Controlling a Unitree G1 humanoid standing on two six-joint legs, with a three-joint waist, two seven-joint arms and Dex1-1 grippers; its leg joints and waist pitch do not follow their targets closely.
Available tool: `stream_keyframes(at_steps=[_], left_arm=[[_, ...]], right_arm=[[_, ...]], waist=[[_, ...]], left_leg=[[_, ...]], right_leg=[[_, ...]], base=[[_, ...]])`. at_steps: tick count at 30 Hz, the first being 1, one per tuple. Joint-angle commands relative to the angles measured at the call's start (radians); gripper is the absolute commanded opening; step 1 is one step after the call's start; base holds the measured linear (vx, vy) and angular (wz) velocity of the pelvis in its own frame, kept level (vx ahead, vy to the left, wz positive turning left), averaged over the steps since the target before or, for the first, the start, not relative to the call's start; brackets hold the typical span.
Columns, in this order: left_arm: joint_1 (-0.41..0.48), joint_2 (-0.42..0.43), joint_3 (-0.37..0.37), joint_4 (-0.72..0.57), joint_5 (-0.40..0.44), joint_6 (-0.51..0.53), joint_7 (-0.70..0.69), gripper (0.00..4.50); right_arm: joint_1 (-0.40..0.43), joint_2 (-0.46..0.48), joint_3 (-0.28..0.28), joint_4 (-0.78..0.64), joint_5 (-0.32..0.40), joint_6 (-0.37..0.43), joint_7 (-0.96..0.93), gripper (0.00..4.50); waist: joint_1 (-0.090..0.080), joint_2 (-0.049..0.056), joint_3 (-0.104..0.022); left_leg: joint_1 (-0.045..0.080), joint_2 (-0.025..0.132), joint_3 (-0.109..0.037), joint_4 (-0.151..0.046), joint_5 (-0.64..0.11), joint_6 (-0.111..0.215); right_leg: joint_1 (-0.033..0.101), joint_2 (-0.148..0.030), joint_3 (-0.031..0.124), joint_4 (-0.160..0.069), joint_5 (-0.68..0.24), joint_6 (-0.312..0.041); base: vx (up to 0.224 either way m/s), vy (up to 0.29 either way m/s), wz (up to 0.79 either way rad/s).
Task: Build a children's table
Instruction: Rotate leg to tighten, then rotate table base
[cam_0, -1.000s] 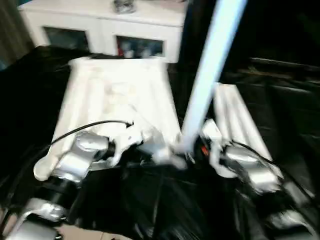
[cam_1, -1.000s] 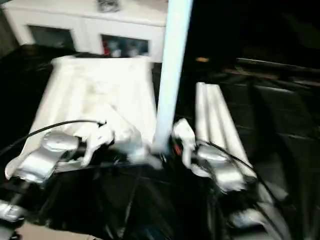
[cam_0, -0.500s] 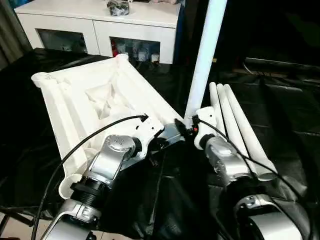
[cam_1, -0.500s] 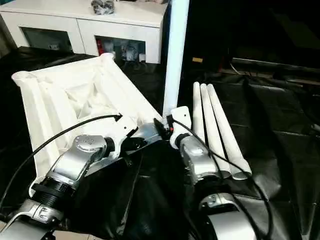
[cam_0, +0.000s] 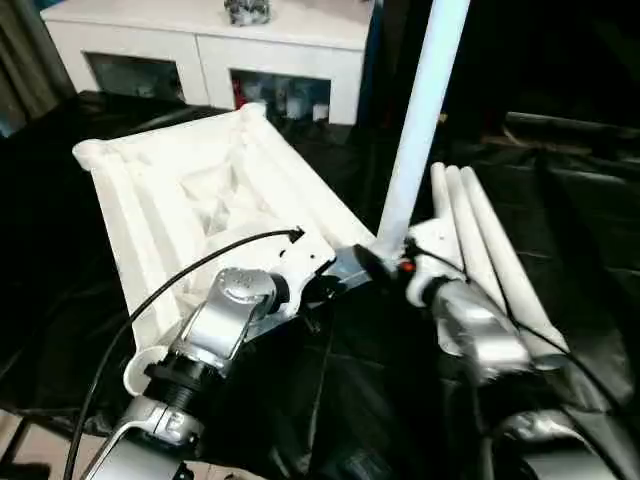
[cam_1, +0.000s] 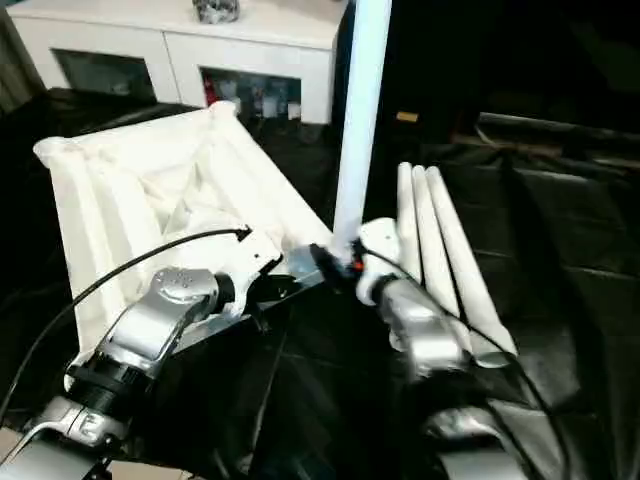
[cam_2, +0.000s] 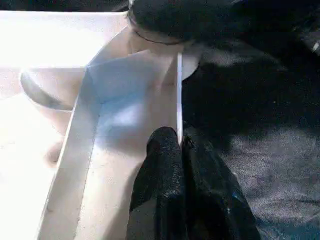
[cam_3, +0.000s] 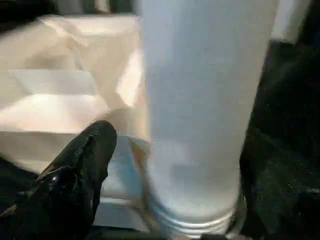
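The tabletop (cam_0: 200, 190) lies ribbed side up on black sheeting (cam_0: 560, 200) (open room all around). One leg (cam_0: 415, 130) stands upright at its near corner, top cut off. Three spare legs (cam_0: 480, 250) lie just right. The left gripper (cam_2: 180, 150) pinches the tabletop's thin rim; the right gripper (cam_0: 400, 262) sits at the leg's base, grip unclear.

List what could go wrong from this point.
1. The upright leg stands tall at the tabletop's near corner; if the right gripper lets it lean, it may jam or miss the socket.
2. The left gripper pinches just a thin rim, so the tabletop could slip.
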Motion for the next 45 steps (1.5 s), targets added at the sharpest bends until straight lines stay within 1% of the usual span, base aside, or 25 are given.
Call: stream_keyframes(at_steps=[1, 3, 4, 5, 7, 8, 9, 10, 11, 12, 14, 15, 17, 21, 23, 24, 25, 26, 29, 32, 33, 35, 37, 40, 45], left_arm=[[0.007, 0.013, -0.012, 0.057, 0.016, 0.018, 0.010, 0.00], [0.005, 0.014, -0.012, 0.059, 0.016, 0.019, 0.010, 0.00], [0.000, 0.015, -0.011, 0.064, 0.013, 0.015, 0.012, 0.00], [-0.002, 0.015, -0.011, 0.064, 0.011, 0.014, 0.014, 0.00], [-0.002, 0.010, 0.001, 0.054, -0.006, 0.012, 0.011, 0.54], [-0.002, 0.010, 0.001, 0.054, -0.006, 0.012, 0.011, 0.54], [0.005, 0.008, 0.015, 0.020, -0.032, 0.025, -0.005, 0.54], [0.006, 0.007, 0.019, 0.014, -0.036, 0.027, -0.005, 0.57], [0.010, 0.004, 0.044, -0.020, -0.055, 0.037, 0.009, 0.66], [0.009, 0.003, 0.062, -0.036, -0.062, 0.042, 0.024, 0.82], [0.005, 0.006, 0.092, -0.065, -0.072, 0.036, 0.050, 0.94], [0.004, 0.008, 0.108, -0.081, -0.079, 0.037, 0.059, 0.94], [-0.001, 0.019, 0.160, -0.134, -0.098, 0.064, 0.086, 0.94], [-0.002, 0.058, 0.217, -0.200, -0.107, 0.099, 0.110, 0.94], [-0.003, 0.108, 0.258, -0.240, -0.097, 0.123, 0.131, 0.94], [-0.005, 0.133, 0.278, -0.253, -0.092, 0.138, 0.139, 0.94], [-0.007, 0.201, 0.306, -0.264, -0.064, 0.155, 0.158, 0.94], [-0.005, 0.247, 0.307, -0.256, -0.034, 0.167, 0.164, 0.94], [0.024, 0.364, 0.314, -0.239, 0.022, 0.197, 0.168, 0.94], [0.048, 0.433, 0.314, -0.214, 0.054, 0.209, 0.170, 0.94], [0.060, 0.451, 0.309, -0.212, 0.061, 0.215, 0.167, 0.94], [0.076, 0.470, 0.304, -0.212, 0.066, 0.229, 0.166, 0.57], [0.092, 0.484, 0.288, -0.214, 0.064, 0.246, 0.159, 0.57], [0.126, 0.506, 0.237, -0.213, 0.067, 0.273, 0.124, 0.22], [0.164, 0.519, 0.160, -0.210, 0.063, 0.263, 0.030, 0.00]], right_arm=[[0.020, -0.041, -0.002, -0.132, 0.061, 0.055, 0.082, 4.10], [0.031, -0.058, -0.004, -0.169, 0.077, 0.074, 0.105, 4.10], [0.056, -0.097, -0.004, -0.245, 0.105, 0.117, 0.146, 4.10], [0.074, -0.126, 0.000, -0.293, 0.121, 0.148, 0.174, 4.10], [0.102, -0.175, 0.010, -0.359, 0.131, 0.204, 0.213, 4.22], [0.102, -0.175, 0.010, -0.359, 0.131, 0.204, 0.213, 4.22], [0.132, -0.222, 0.030, -0.412, 0.122, 0.248, 0.243, 4.22], [0.136, -0.227, 0.033, -0.420, 0.119, 0.254, 0.246, 4.22], [0.160, -0.253, 0.047, -0.464, 0.104, 0.285, 0.246, 4.22], [0.170, -0.262, 0.053, -0.485, 0.093, 0.300, 0.239, 4.22], [0.188, -0.275, 0.066, -0.522, 0.072, 0.315, 0.226, 4.22], [0.195, -0.278, 0.072, -0.538, 0.068, 0.321, 0.221, 4.22], [0.210, -0.280, 0.096, -0.579, 0.074, 0.364, 0.209, 4.22], [0.209, -0.269, 0.132, -0.603, 0.066, 0.407, 0.192, 4.22], [0.193, -0.242, 0.158, -0.594, 0.063, 0.443, 0.181, 4.22], [0.185, -0.229, 0.172, -0.582, 0.056, 0.453, 0.174, 4.22], [0.167, -0.200, 0.205, -0.544, 0.017, 0.466, 0.151, 4.22], [0.155, -0.184, 0.219, -0.518, -0.007, 0.474, 0.130, 4.22], [0.124, -0.155, 0.251, -0.474, -0.041, 0.549, 0.058, 4.22], [0.102, -0.149, 0.273, -0.440, -0.062, 0.566, 0.042, 4.22], [0.096, -0.149, 0.278, -0.434, -0.062, 0.569, 0.046, 4.22], [0.087, -0.146, 0.284, -0.427, -0.063, 0.569, 0.050, 3.86], [0.076, -0.137, 0.286, -0.414, -0.069, 0.566, 0.050, 3.86], [0.045, -0.112, 0.289, -0.353, -0.094, 0.554, 0.030, 3.47], [0.006, -0.080, 0.295, -0.260, -0.119, 0.545, -0.026, 3.06]], waist=[[0.003, -0.004, -0.053], [0.005, -0.004, -0.051], [0.007, 0.000, -0.049], [0.009, -0.002, -0.051], [0.011, -0.006, -0.051], [0.011, -0.006, -0.051], [0.010, -0.010, -0.050], [0.012, -0.010, -0.052], [0.010, -0.017, -0.051], [0.013, -0.015, -0.052], [0.015, -0.013, -0.056], [0.014, -0.018, -0.057], [0.013, -0.016, -0.058], [0.013, -0.010, -0.055], [0.014, -0.007, -0.056], [0.016, -0.012, -0.057], [0.014, -0.009, -0.057], [0.011, -0.015, -0.057], [0.011, -0.005, -0.055], [0.017, 0.002, -0.057], [0.016, 0.001, -0.057], [0.024, 0.006, -0.057], [0.032, 0.006, -0.057], [0.037, 0.006, -0.053], [0.035, 0.003, -0.050]], left_leg=[[-0.007, 0.026, -0.006, -0.066, -0.185, 0.081], [-0.004, 0.027, -0.005, -0.065, -0.199, 0.076], [-0.003, 0.026, -0.005, -0.066, -0.207, 0.072], [-0.004, 0.026, -0.007, -0.066, -0.200, 0.071], [-0.007, 0.026, -0.007, -0.065, -0.189, 0.075], [-0.008, 0.025, -0.007, -0.065, -0.190, 0.077], [-0.012, 0.022, -0.008, -0.064, -0.186, 0.078], [-0.010, 0.023, -0.007, -0.062, -0.181, 0.080], [-0.013, 0.023, -0.006, -0.061, -0.171, 0.082], [-0.010, 0.024, -0.006, -0.061, -0.168, 0.082], [-0.013, 0.027, -0.007, -0.058, -0.133, 0.081], [-0.013, 0.027, -0.006, -0.057, -0.127, 0.084], [-0.016, 0.028, -0.008, -0.056, -0.106, 0.090], [-0.012, 0.027, -0.006, -0.055, -0.107, 0.090], [-0.009, 0.028, -0.007, -0.055, -0.099, 0.085], [-0.010, 0.029, -0.007, -0.055, -0.087, 0.083], [-0.011, 0.028, -0.008, -0.054, -0.077, 0.079], [-0.012, 0.026, -0.009, -0.055, -0.075, 0.075], [-0.005, 0.025, -0.009, -0.055, -0.074, 0.051], [0.004, 0.028, -0.007, -0.054, -0.065, 0.034], [0.000, 0.026, -0.008, -0.055, -0.068, 0.031], [0.003, 0.028, -0.006, -0.054, -0.077, 0.024], [0.004, 0.028, -0.005, -0.054, -0.085, 0.017], [0.001, 0.027, -0.007, -0.058, -0.128, 0.001], [0.000, 0.024, -0.010, -0.061, -0.179, -0.020]], right_leg=[[0.055, -0.071, 0.046, -0.081, -0.253, -0.177], [0.050, -0.073, 0.046, -0.087, -0.302, -0.165], [0.049, -0.071, 0.046, -0.093, -0.331, -0.153], [0.052, -0.070, 0.047, -0.090, -0.319, -0.151], [0.054, -0.068, 0.047, -0.087, -0.296, -0.151], [0.054, -0.069, 0.046, -0.088, -0.298, -0.151], [0.058, -0.070, 0.043, -0.089, -0.333, -0.139], [0.054, -0.071, 0.044, -0.091, -0.336, -0.137], [0.055, -0.071, 0.044, -0.091, -0.338, -0.136], [0.053, -0.071, 0.044, -0.090, -0.337, -0.137], [0.052, -0.070, 0.045, -0.083, -0.278, -0.152], [0.052, -0.070, 0.044, -0.081, -0.260, -0.156], [0.056, -0.071, 0.043, -0.073, -0.208, -0.174], [0.050, -0.067, 0.043, -0.073, -0.206, -0.178], [0.050, -0.067, 0.043, -0.067, -0.184, -0.184], [0.050, -0.068, 0.044, -0.062, -0.162, -0.190], [0.050, -0.067, 0.043, -0.059, -0.145, -0.193], [0.051, -0.066, 0.042, -0.058, -0.139, -0.195], [0.048, -0.066, 0.045, -0.056, -0.149, -0.190], [0.043, -0.065, 0.046, -0.049, -0.096, -0.202], [0.046, -0.064, 0.046, -0.044, -0.077, -0.210], [0.044, -0.067, 0.048, -0.043, -0.060, -0.212], [0.044, -0.068, 0.049, -0.043, -0.059, -0.214], [0.044, -0.071, 0.050, -0.048, -0.117, -0.207], [0.042, -0.074, 0.053, -0.057, -0.231, -0.180]], base=[[0.000, 0.000, 0.00], [0.000, 0.000, 0.00], [0.000, 0.000, 0.00], [0.000, 0.000, 0.00], [0.000, 0.000, 0.00], [0.000, 0.000, 0.00], [0.000, 0.000, 0.00], [0.000, 0.000, 0.00], [0.000, 0.000, 0.00], [0.000, 0.000, 0.00], [0.000, 0.000, 0.00], [0.000, 0.000, 0.00], [0.000, 0.000, 0.00], [0.000, 0.000, 0.00], [0.000, 0.000, 0.00], [0.000, 0.000, 0.00], [0.000, 0.000, 0.00], [0.000, 0.000, 0.00], [0.000, 0.000, 0.00], [0.000, 0.000, 0.00], [0.000, 0.000, 0.00], [0.000, 0.000, 0.00], [0.000, 0.000, 0.00], [0.000, 0.000, 0.00], [0.000, 0.000, 0.00]])
